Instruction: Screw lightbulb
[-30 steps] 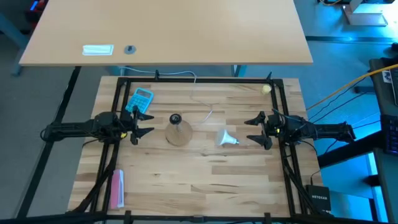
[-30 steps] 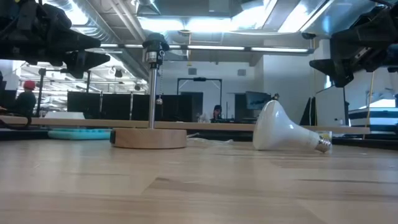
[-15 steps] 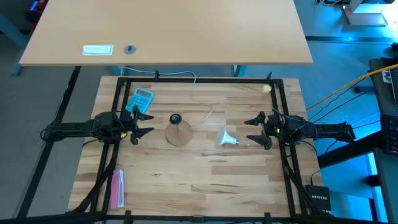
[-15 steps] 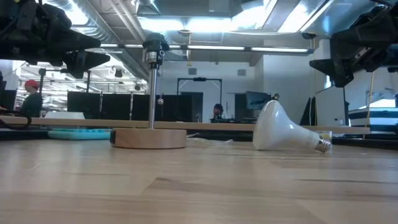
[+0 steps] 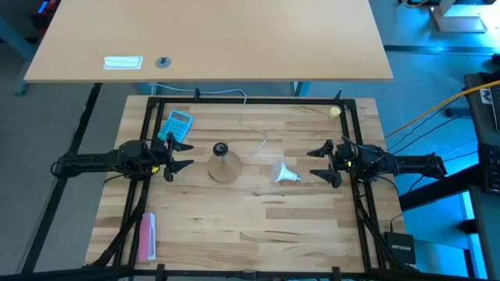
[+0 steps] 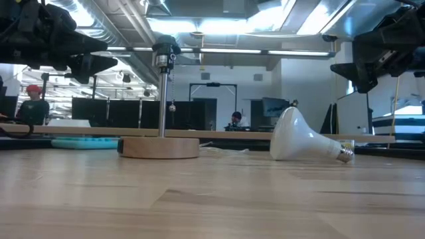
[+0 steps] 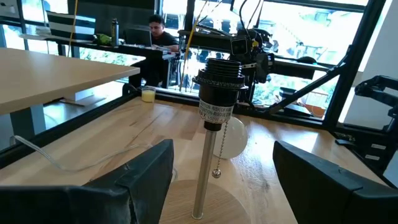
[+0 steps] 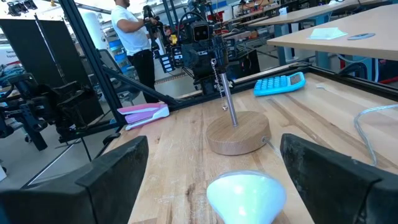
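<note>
The wooden table (image 5: 258, 226) carries everything, and both arms wait above its two sides. The left gripper (image 5: 181, 154) hangs over the left edge with its fingers spread wide and nothing between them; it points toward the lamp stand. The right gripper (image 5: 320, 162) hangs over the right side, also wide open and empty, and it faces the lightbulb.

The lamp stand has a round wooden base (image 5: 224, 169) near the middle of the table, with a metal pole and a black socket (image 7: 220, 79) on top, standing upright. The blue calculator (image 5: 179, 123) lies behind the left gripper, and a pink object (image 5: 146, 236) lies near the front left corner.

The lightbulb (image 5: 284, 173) lies on its side between the base and the right gripper, apart from both, its screw base (image 6: 344, 155) turned to the right gripper.

The task seems at its start: the bulb is not yet picked up. The next move probably needs the right gripper to descend, close on the bulb, then turn it so the thread meets the socket from above. A small jar with yellowish contents (image 5: 334, 112) sits at the far right corner.
</note>
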You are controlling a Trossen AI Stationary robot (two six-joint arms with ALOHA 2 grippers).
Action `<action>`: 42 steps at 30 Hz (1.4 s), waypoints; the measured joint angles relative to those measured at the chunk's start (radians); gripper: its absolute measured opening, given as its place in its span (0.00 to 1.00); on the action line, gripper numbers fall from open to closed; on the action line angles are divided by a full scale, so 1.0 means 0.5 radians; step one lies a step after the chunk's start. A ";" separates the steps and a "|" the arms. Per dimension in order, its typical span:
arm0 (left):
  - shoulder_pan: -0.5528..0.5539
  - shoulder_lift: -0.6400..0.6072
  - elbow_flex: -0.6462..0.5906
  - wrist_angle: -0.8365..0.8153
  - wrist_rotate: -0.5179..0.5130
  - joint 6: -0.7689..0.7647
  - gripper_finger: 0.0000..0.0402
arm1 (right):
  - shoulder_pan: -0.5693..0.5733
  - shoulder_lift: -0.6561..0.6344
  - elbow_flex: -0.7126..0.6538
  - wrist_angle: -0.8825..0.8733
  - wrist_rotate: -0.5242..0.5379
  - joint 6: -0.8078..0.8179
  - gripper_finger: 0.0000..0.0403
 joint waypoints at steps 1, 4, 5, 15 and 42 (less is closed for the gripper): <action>0.000 0.000 0.000 0.000 0.000 0.000 0.66 | 0.000 0.000 0.001 0.000 0.000 0.000 0.92; 0.000 -0.001 0.000 0.000 0.000 0.001 0.66 | 0.000 0.000 0.000 0.000 0.000 0.000 0.92; 0.000 -0.001 0.000 0.000 0.000 0.000 0.66 | 0.000 0.000 0.000 0.000 0.000 0.000 0.92; 0.018 -0.001 0.000 0.138 -0.058 0.201 0.66 | 0.000 0.000 0.000 0.000 0.000 -0.001 0.92; -0.186 0.402 0.247 0.746 -0.229 -0.888 0.66 | 0.000 0.000 0.009 0.048 -0.017 0.116 0.92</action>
